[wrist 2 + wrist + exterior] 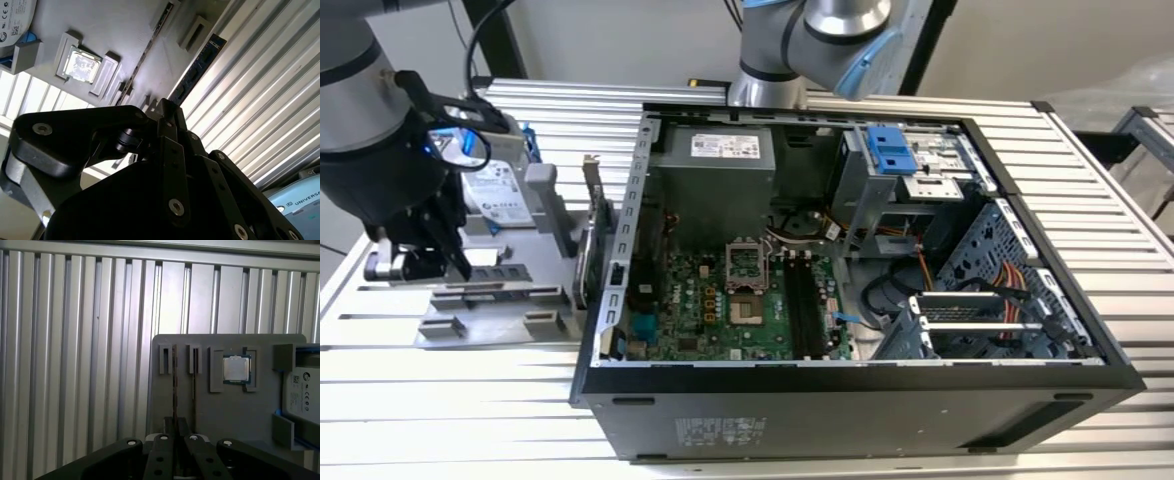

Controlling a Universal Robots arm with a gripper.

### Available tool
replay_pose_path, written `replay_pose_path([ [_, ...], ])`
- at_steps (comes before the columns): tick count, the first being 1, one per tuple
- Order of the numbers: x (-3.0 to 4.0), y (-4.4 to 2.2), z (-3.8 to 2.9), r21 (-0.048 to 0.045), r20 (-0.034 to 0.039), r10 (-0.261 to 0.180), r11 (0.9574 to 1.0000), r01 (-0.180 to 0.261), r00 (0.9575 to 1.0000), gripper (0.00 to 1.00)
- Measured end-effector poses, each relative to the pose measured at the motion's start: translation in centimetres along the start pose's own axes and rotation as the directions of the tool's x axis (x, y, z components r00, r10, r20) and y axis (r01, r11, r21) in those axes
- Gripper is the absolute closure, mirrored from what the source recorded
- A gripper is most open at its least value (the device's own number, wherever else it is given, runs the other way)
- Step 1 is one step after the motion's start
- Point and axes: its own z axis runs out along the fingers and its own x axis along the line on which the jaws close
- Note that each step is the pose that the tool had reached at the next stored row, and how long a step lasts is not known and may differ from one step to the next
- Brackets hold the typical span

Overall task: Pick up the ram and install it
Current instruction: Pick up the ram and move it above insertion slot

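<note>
The tool (175, 434) is clamped on the ram (174, 385), which is held clear above its holder (235, 415) slot and reaches ahead of the tool. It looks light, stiff and brittle, so it is best held by its flat faces, clear of the chips. Beside the tool are two slots, one processor (235, 368) and one drive (305, 390). There is a second stick in the neighbouring slot.

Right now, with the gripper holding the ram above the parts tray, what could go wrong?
The gripper is closed on the ram, which is lifted clear of its tray slot, so it may bind or tilt when inserted. A second stick stands close beside it; a finger might snag it. The computer case's side wall stands between tray and motherboard, so a low carry could clip it.
</note>
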Motion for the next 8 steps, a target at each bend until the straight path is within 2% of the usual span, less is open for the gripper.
replay_pose_path([
  [8,0.0,0.01,-0.22,0.0,-0.0001,0.0,1.0,0.0,1.0,1.0],
])
